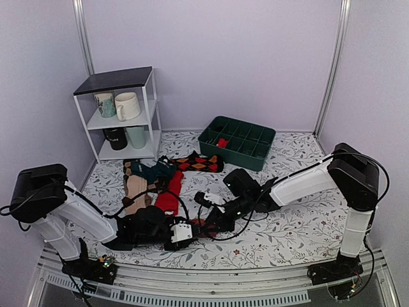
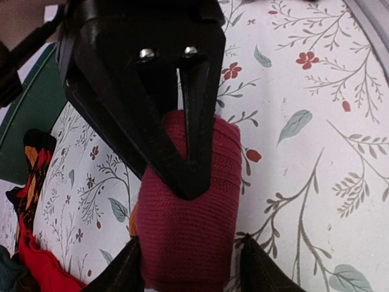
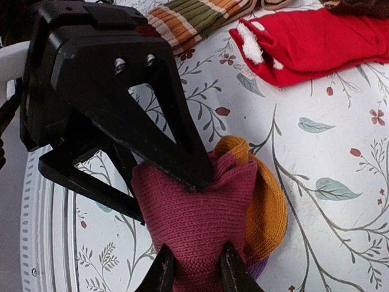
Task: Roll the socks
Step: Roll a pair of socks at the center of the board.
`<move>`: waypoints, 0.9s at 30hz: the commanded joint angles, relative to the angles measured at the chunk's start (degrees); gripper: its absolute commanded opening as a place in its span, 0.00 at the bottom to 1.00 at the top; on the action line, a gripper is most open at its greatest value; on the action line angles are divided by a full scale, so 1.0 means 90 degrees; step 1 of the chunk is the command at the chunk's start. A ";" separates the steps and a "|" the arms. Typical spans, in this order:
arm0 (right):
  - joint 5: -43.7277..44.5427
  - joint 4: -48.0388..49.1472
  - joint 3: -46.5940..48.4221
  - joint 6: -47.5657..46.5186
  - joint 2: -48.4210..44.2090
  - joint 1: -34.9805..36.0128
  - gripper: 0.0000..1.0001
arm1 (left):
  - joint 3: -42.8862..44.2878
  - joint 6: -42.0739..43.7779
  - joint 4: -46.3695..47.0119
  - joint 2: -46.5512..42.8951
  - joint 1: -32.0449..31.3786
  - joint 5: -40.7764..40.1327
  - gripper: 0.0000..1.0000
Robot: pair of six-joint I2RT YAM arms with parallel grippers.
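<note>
Near-edge centre: maroon sock roll [image 2: 182, 243].
Left gripper [image 2: 189, 271]: jaws half open, closing around roll.
Right gripper [image 3: 197, 271]: jaws pinch roll, likely tucking.

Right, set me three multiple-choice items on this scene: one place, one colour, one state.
1. On the table, the green tray sits: A near left; B far side, right of middle; C near centre.
2. The right gripper holds a sock coloured: A teal; B black; C maroon.
3. The right gripper is: A shut on the sock; B wide open; C out of view.

B, the top view shows the tray by the back wall. C, the right wrist view shows maroon knit. A, its fingers pinch the knit.
</note>
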 commanded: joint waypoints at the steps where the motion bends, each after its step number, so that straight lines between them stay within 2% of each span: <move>1: 0.0337 -0.2214 -0.0187 0.0257 0.0428 0.0011 0.21 | 0.0165 0.0068 0.0039 0.0287 -0.0133 -0.0059 0.50; 2: 0.0254 -0.2240 -0.0198 0.0294 0.0355 0.0017 0.21 | 0.0203 0.0053 0.0011 0.0353 -0.0140 -0.0060 0.46; 5: 0.0176 -0.2402 -0.0201 0.0484 0.0186 0.0010 0.21 | 0.0347 -0.0008 -0.0070 0.0529 -0.0136 -0.0037 0.22; 10: -0.0116 -0.2715 -0.0048 0.0641 0.0306 0.0001 0.21 | 0.0520 -0.0038 -0.0115 0.0658 -0.0132 0.0147 0.01; 14: -0.0208 -0.2726 -0.0156 0.1002 0.0099 0.0002 0.22 | 0.0644 -0.0239 -0.0266 0.0737 -0.0109 0.0383 0.00; 18: -0.0204 -0.2660 -0.0180 0.1217 -0.0192 -0.0006 0.27 | 0.0821 -0.0532 -0.0549 0.0885 -0.0059 0.0759 0.00; 23: 0.0336 -0.2461 0.0102 0.1068 -0.0619 -0.0110 0.53 | 0.1180 -0.0960 -0.1445 0.1054 0.0024 0.1046 0.00; 27: 0.0709 -0.2009 0.0164 0.0788 -0.1053 -0.0177 0.64 | 0.1086 -0.1243 -0.1578 0.0995 0.0090 0.1193 0.00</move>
